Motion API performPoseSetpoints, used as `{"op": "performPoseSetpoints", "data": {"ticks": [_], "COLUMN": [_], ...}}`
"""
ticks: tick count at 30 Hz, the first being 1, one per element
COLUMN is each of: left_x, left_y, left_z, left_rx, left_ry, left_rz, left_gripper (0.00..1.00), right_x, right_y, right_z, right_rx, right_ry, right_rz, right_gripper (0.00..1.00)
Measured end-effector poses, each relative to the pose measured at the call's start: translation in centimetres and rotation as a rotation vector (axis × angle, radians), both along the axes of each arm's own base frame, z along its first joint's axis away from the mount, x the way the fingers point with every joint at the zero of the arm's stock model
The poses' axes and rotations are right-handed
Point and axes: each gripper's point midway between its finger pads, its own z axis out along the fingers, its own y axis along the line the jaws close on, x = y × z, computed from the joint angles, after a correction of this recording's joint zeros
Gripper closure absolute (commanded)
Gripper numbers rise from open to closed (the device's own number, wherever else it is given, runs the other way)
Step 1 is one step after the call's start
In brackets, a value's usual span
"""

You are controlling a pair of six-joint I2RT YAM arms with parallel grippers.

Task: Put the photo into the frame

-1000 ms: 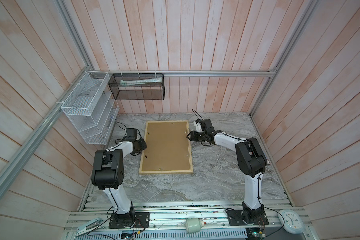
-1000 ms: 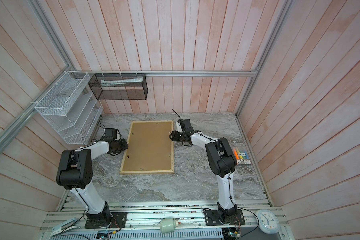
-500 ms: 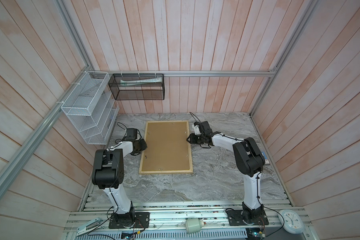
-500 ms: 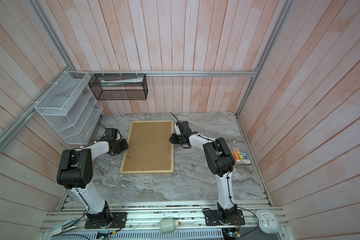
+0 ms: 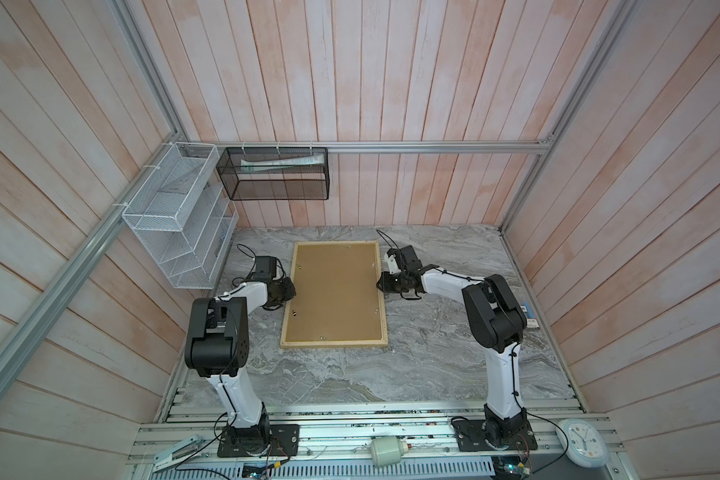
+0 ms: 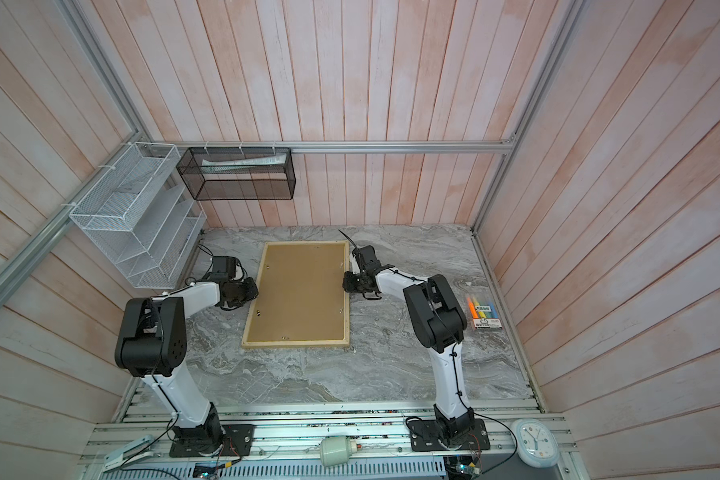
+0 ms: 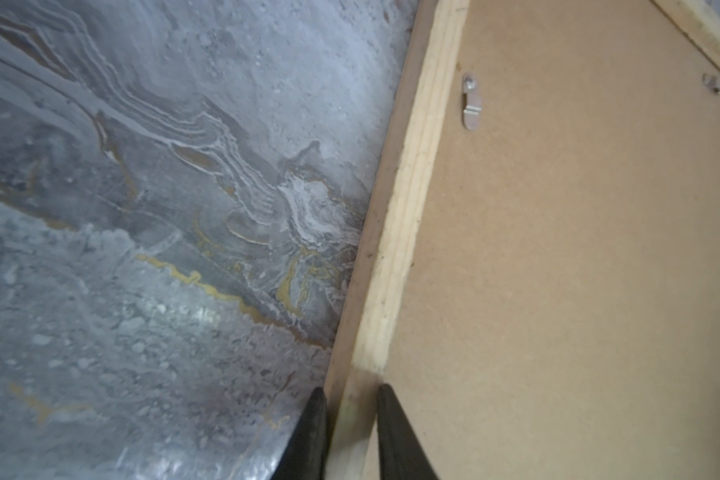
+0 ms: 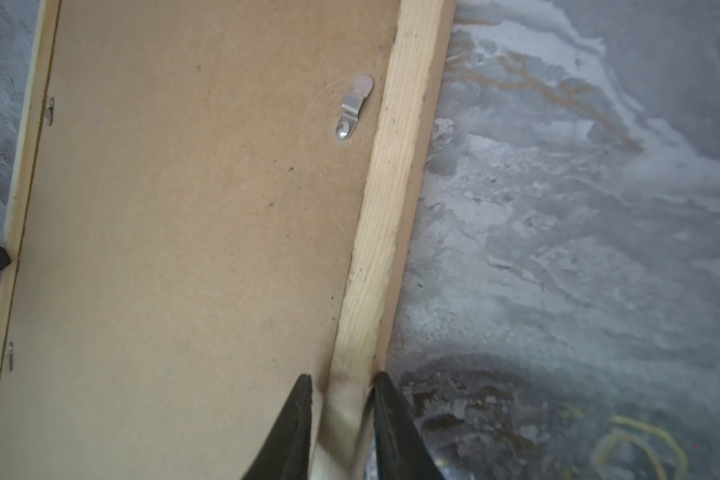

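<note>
The frame [image 5: 333,295] [image 6: 300,295] lies back up on the marble table, its brown fibreboard back ringed by pale wood rails. My left gripper [image 5: 290,291] [image 7: 352,395] is at the middle of the frame's left rail [image 7: 408,208], shut on it with one black finger on each side. My right gripper [image 5: 380,284] [image 8: 341,380] straddles the right rail [image 8: 387,187] in the same way, with its outer finger against the wood and its inner finger over the board close to the rail. The photo is hidden from every view.
Small metal clips [image 8: 352,108] [image 7: 471,102] sit on the fibreboard near the rails. A white wire rack [image 5: 175,216] and a black mesh basket [image 5: 275,174] hang at the back left. A marker pack [image 6: 483,311] lies right of the right arm.
My right gripper has come down onto the frame's right rail, its jaws narrowing around it. The left gripper stayed at the left rail and its jaws narrowed. The frame has shifted slightly to the right.
</note>
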Motion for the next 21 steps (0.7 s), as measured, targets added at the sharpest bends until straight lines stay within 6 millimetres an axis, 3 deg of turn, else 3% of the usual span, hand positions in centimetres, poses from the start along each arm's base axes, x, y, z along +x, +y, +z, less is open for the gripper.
{"op": "performPoseSetpoints", "data": {"ticks": [9,21], "left_x": [0.2,-1.1], "left_y": [-2.9,-11.1], "left_z": [-0.2,-0.3], "left_rx": [-0.007,-0.059], "left_ry": [0.003,0.003], "left_rz": [-0.071,-0.184], "left_gripper": [0.76,0.76], "right_x": [0.8,-0.8], "right_y": [-2.6,-11.0], "right_z": [-0.1,-0.2], "right_rx": [-0.057,-0.155], "right_ry": [-0.029,-0.026], "right_rz": [-0.059,-0.164], "right_gripper": [0.83,0.84]}}
